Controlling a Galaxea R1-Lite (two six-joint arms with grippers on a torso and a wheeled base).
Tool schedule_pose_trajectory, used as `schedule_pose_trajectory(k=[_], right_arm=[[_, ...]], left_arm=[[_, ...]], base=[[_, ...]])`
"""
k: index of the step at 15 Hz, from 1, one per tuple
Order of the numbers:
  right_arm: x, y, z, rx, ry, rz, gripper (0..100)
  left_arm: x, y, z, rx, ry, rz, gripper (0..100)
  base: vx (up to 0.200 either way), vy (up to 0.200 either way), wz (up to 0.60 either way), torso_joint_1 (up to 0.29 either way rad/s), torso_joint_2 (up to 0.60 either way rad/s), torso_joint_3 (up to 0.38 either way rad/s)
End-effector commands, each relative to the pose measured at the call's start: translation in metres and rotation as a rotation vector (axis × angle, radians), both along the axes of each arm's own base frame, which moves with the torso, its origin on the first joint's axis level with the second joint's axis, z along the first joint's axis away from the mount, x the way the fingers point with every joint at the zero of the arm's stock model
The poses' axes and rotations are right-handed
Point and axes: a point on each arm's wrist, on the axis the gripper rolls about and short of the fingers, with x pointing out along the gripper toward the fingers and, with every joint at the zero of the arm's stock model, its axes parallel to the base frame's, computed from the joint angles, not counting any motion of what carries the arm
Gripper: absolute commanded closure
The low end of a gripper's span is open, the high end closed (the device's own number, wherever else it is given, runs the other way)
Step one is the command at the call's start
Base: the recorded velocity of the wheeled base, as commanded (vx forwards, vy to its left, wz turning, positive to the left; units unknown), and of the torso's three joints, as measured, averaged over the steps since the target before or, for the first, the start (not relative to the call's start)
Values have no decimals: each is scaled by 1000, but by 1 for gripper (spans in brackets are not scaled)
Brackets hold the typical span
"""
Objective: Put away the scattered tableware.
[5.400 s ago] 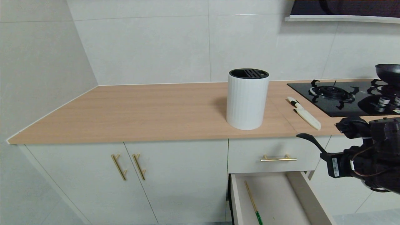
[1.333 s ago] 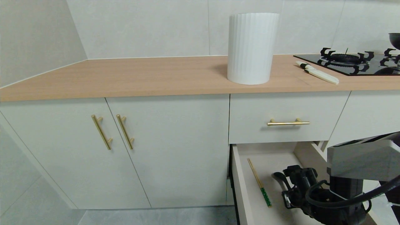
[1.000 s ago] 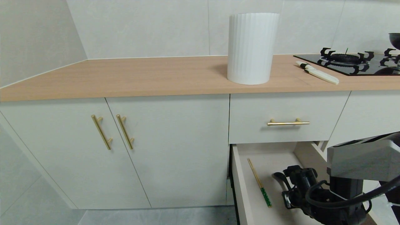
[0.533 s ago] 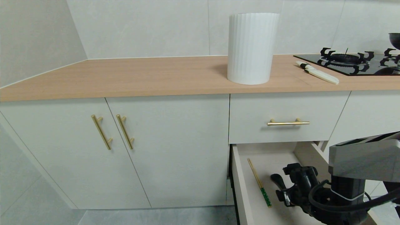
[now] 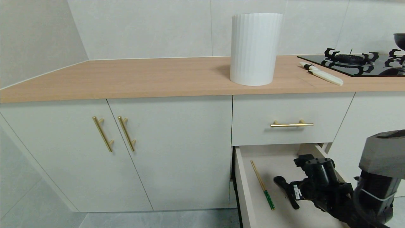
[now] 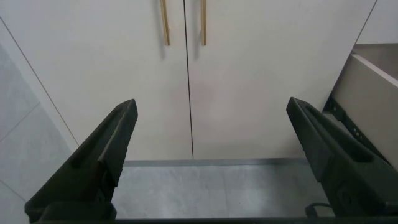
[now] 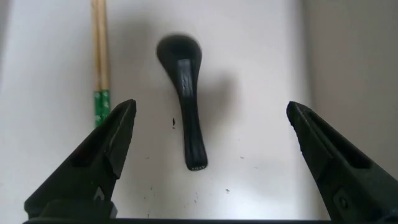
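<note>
**Head view.** A wooden countertop (image 5: 142, 77) is shown carrying a white ribbed canister (image 5: 255, 49), which stands upright. A pale knife (image 5: 322, 74) lies flat between the canister and a black gas hob (image 5: 351, 63), apart from both. Below the countertop, two cabinet doors (image 5: 126, 152) with gold bar handles are seen closed. To their right an upper drawer front (image 5: 284, 110) is shut, and the lower drawer (image 5: 241, 183) beneath it is pulled out. A pair of chopsticks (image 5: 262, 184) (wooden, with green tips) lies on the lower drawer's floor near its left wall. A black spoon (image 5: 286, 191) lies just beside them, not touching. The right arm (image 5: 319, 186) is positioned over the open drawer, above the spoon's handle end.

**Left wrist view.** The left gripper (image 6: 210, 106) is shown with its fingers spread wide and nothing held between them. It faces the closed cabinet doors, low above the grey floor (image 6: 205, 186). One side of the pulled-out drawer is visible at the frame's edge.

**Right wrist view.** The right gripper (image 7: 210, 109) is likewise held wide apart and empty. The spoon rests free on the drawer floor between the two fingers, untouched by either, its bowl pointing away from the wrist. The chopsticks lie alongside it, parallel and clear of the spoon.
</note>
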Motion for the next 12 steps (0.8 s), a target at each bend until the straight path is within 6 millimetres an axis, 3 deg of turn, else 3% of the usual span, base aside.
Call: schedule_pose_trajectory(k=[1, 4, 8, 12], right_arm=[[-10, -3, 42, 28, -69, 5, 0], [-32, -2, 81, 43, -81, 39, 0], [-48, -5, 107, 76, -64, 55, 0], [-65, -8, 133, 215, 23, 158, 0]], left_arm=[[0, 0, 0, 0, 0, 1, 0], [0, 0, 0, 0, 0, 1, 0], [0, 0, 0, 0, 0, 0, 0], [0, 0, 0, 0, 0, 0, 0]], base=[[0, 0, 0, 0, 0, 0], [0, 0, 0, 0, 0, 0], [0, 0, 0, 0, 0, 0], [0, 0, 0, 0, 0, 0]])
